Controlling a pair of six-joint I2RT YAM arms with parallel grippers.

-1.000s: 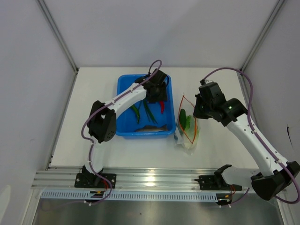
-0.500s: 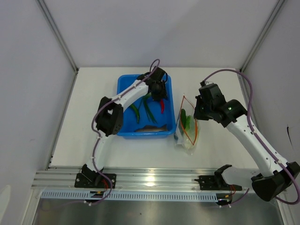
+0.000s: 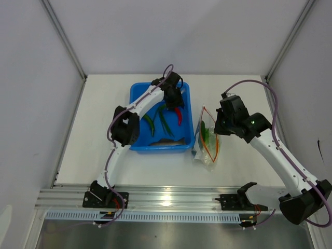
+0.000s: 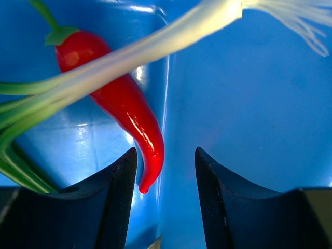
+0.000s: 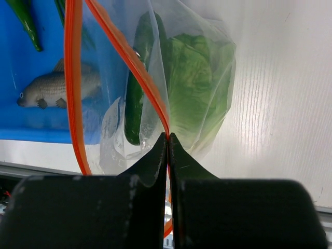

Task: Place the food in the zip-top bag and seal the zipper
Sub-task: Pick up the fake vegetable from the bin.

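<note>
The right gripper (image 5: 168, 137), clamped on the zipper (image 5: 72, 78), props the zip-top bag (image 5: 111, 124) open ahead, likely for loading. The left gripper's (image 4: 166, 171) parted jaws straddle the red chili's (image 4: 119, 98) tip, ready to grasp.

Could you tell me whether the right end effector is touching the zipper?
Touching: in the right wrist view the end effector pinches the zipper.

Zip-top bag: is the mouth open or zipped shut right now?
Open. On the zip-top bag, the zipper strips stand apart in a loop; the right gripper is shut on one strip.
</note>
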